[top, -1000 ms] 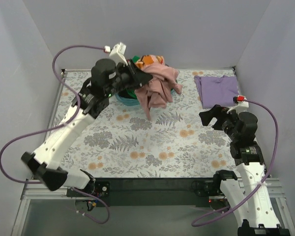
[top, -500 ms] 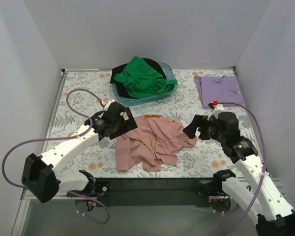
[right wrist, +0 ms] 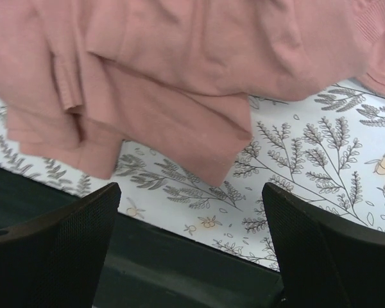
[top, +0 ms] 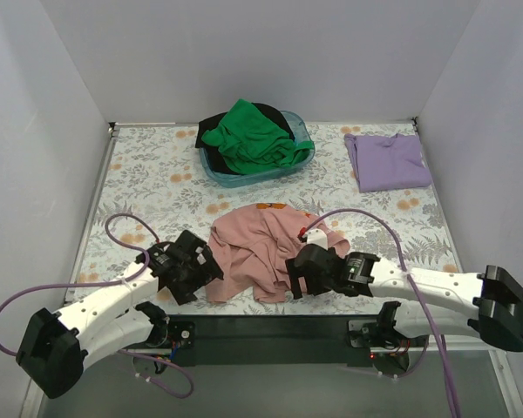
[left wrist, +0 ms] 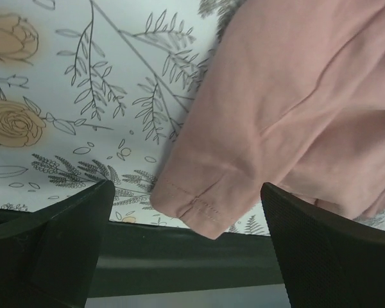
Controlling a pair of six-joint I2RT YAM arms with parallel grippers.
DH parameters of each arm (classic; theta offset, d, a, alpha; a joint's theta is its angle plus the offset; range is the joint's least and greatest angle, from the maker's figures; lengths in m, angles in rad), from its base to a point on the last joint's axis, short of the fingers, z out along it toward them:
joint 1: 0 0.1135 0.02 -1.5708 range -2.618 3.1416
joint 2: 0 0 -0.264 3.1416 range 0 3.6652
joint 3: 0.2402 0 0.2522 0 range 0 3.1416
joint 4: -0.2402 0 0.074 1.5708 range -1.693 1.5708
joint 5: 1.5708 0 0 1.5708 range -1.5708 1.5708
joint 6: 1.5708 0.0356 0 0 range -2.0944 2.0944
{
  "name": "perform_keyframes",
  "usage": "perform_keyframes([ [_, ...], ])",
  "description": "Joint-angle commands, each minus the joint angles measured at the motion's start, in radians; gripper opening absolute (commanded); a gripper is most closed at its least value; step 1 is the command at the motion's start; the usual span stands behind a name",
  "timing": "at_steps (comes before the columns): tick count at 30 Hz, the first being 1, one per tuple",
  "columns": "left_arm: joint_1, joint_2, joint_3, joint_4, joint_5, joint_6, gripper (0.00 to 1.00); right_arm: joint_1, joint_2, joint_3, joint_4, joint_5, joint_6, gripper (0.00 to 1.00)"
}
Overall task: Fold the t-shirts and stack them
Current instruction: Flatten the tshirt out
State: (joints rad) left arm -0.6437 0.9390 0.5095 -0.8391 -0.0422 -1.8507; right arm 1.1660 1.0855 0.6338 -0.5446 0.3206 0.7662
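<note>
Poised with left pincer [left wrist: 186, 192] and right pincer [right wrist: 191, 192] released over the pink shirt [top: 261, 248] at the table's [top: 157, 174] near edge, likely for spreading.

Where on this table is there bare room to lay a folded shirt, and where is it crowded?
Bare: the table left of the blue basin, and its right side between the lavender t-shirt and the right gripper. Crowded: the near centre, where the pink t-shirt sprawls with the left gripper at its corner.

Left arm [top: 105, 305] and right arm [top: 427, 283] low, stretched inward; both jaws wide apart
</note>
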Motion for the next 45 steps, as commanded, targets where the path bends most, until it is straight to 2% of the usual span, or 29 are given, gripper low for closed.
perform_keyframes([
  [1, -0.001, -0.011, -0.038, -0.005, 0.1, -0.05, 0.98, 0.02, 0.043, 0.046, -0.014, 0.123, 0.114, 0.98],
  [4, -0.001, -0.008, -0.098, 0.052, 0.165, -0.042, 0.95, 0.02, 0.054, 0.029, -0.003, 0.136, 0.156, 0.98],
  [8, -0.011, 0.001, -0.147, 0.133, 0.226, -0.048, 0.85, 0.02, 0.033, -0.005, 0.035, 0.166, 0.199, 0.98],
  [11, -0.019, 0.02, -0.164, 0.172, 0.242, -0.05, 0.73, 0.02, 0.043, -0.019, 0.049, 0.166, 0.205, 0.98],
  [15, -0.042, 0.056, -0.155, 0.201, 0.226, -0.054, 0.47, -0.002, 0.074, -0.02, 0.054, 0.163, 0.223, 0.96],
  [17, -0.057, 0.07, -0.146, 0.204, 0.19, -0.053, 0.13, -0.017, 0.074, -0.014, 0.057, 0.167, 0.222, 0.96],
  [18, -0.057, 0.075, -0.141, 0.196, 0.171, -0.053, 0.0, -0.023, 0.073, -0.008, 0.058, 0.169, 0.217, 0.96],
  [22, -0.057, 0.04, -0.091, 0.112, 0.055, -0.097, 0.0, -0.049, 0.051, 0.035, 0.081, 0.163, 0.168, 0.98],
  [24, -0.057, 0.015, -0.077, 0.039, -0.048, -0.128, 0.0, -0.049, 0.05, 0.07, 0.112, 0.126, 0.076, 0.98],
  [29, -0.057, 0.0, -0.071, 0.024, -0.09, -0.154, 0.0, -0.049, 0.146, 0.165, 0.164, 0.069, -0.053, 0.97],
  [32, -0.057, 0.036, -0.062, 0.023, -0.091, -0.157, 0.0, -0.048, 0.235, 0.22, 0.193, 0.019, -0.088, 0.9],
  [37, -0.057, 0.057, -0.06, 0.015, -0.097, -0.162, 0.0, -0.048, 0.368, 0.273, 0.195, -0.021, -0.094, 0.64],
  [41, -0.057, 0.04, -0.068, 0.002, -0.105, -0.171, 0.0, -0.048, 0.383, 0.248, 0.193, -0.028, -0.071, 0.59],
  [45, -0.057, 0.024, -0.077, 0.002, -0.111, -0.173, 0.0, -0.046, 0.378, 0.211, 0.195, -0.029, -0.056, 0.48],
])
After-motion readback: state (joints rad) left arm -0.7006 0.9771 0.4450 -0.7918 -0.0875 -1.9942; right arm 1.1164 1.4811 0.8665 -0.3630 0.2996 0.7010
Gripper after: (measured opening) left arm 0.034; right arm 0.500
